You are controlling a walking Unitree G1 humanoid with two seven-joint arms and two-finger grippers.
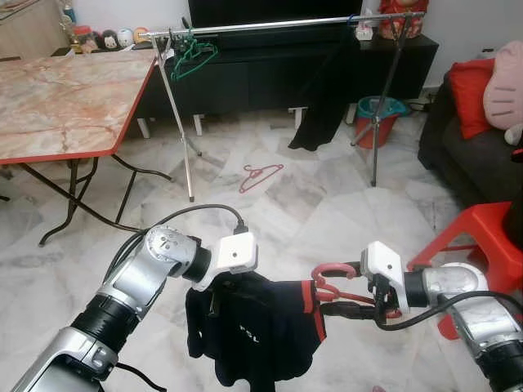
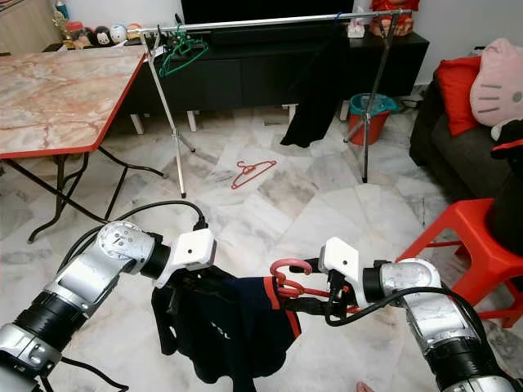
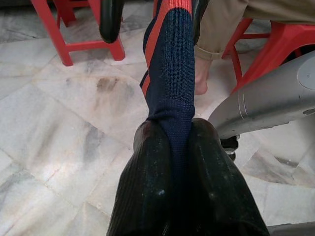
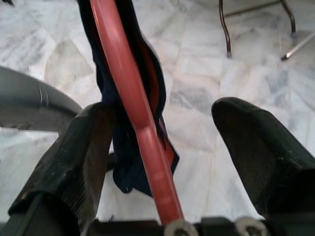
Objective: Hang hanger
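A dark navy shirt [image 1: 261, 327] with red trim hangs from my left gripper, with a red hanger [image 1: 329, 272] only partly in its neck, low in front of me. My left gripper [image 1: 216, 298] is shut on the shirt's shoulder; the left wrist view has the fabric [image 3: 170, 73] pinched between its fingers [image 3: 147, 187]. My right gripper [image 1: 339, 304] is at the hanger's hook end. In the right wrist view its jaws stand apart, with the hanger bar [image 4: 128, 73] running between them, clear of both. The silver clothes rail [image 1: 286, 24] stands across the room.
Green hangers [image 1: 192, 57] and a black garment [image 1: 323, 98] hang on the rail. A pink hanger [image 1: 260, 175] lies on the floor. A marble-top table [image 1: 65, 98] is on my left, a red stool [image 1: 482, 237] and sofa on my right. A person's foot [image 3: 202, 81] is nearby.
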